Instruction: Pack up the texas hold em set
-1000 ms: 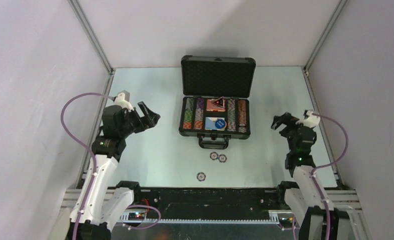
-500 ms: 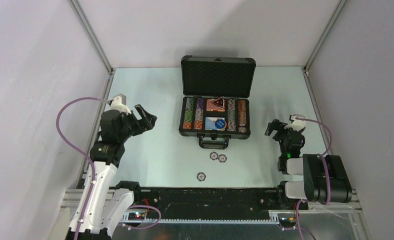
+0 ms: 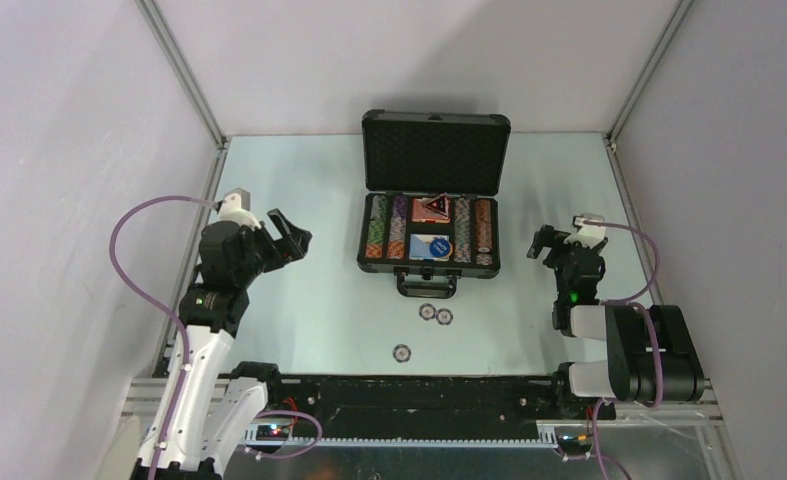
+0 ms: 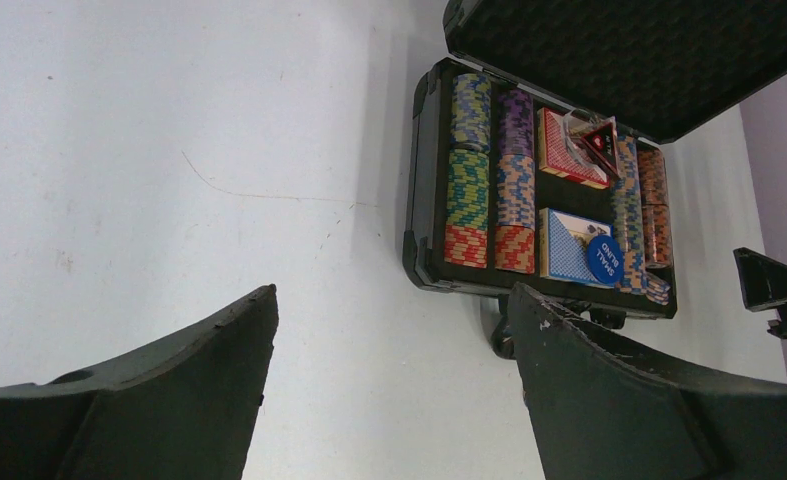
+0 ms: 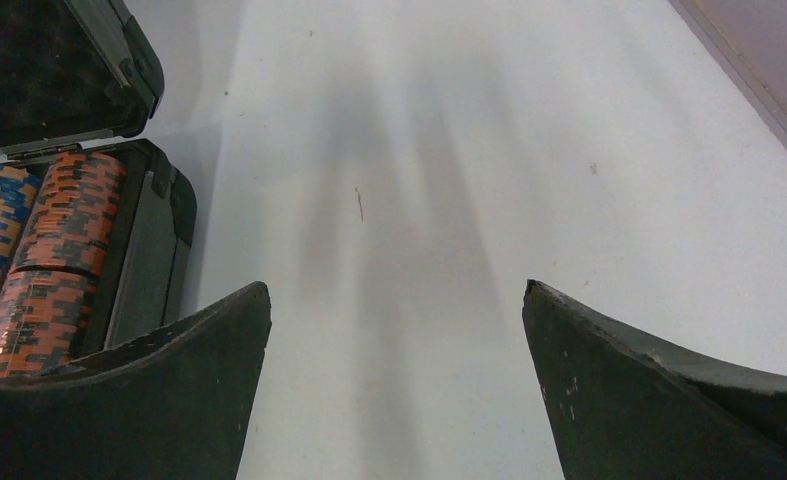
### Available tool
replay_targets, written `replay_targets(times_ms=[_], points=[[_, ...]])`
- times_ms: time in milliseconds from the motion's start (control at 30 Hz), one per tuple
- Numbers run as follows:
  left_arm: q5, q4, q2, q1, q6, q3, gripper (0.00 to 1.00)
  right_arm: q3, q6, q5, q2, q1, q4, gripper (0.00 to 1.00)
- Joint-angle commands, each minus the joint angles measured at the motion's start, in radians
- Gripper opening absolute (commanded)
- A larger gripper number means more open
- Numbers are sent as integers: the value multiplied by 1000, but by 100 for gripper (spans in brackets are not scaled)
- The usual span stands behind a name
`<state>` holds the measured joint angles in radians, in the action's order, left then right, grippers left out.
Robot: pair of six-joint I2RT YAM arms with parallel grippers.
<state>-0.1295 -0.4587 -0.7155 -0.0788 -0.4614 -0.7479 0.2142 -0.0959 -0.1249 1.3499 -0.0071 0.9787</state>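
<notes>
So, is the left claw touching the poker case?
Apart. The top view shows the left claw, open, well to the left of the case, with bare table between them.

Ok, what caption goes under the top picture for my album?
Open poker case with left gripper and right gripper open either side, three loose chips lying in front.

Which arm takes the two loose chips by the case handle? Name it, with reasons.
Probably the right arm: its jaws stand open, empty, slightly nearer the two chips than those of the left arm, also open. The margin is small.
</notes>
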Motion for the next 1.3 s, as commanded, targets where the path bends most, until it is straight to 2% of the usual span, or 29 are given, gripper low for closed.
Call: replay_targets(times_ms=[0, 1267], points=[[20, 17, 4, -7, 18, 9, 89, 23, 23, -23, 6, 4, 17, 99], [-27, 17, -36, -7, 16, 4, 90, 22, 23, -23, 6, 4, 17, 99]])
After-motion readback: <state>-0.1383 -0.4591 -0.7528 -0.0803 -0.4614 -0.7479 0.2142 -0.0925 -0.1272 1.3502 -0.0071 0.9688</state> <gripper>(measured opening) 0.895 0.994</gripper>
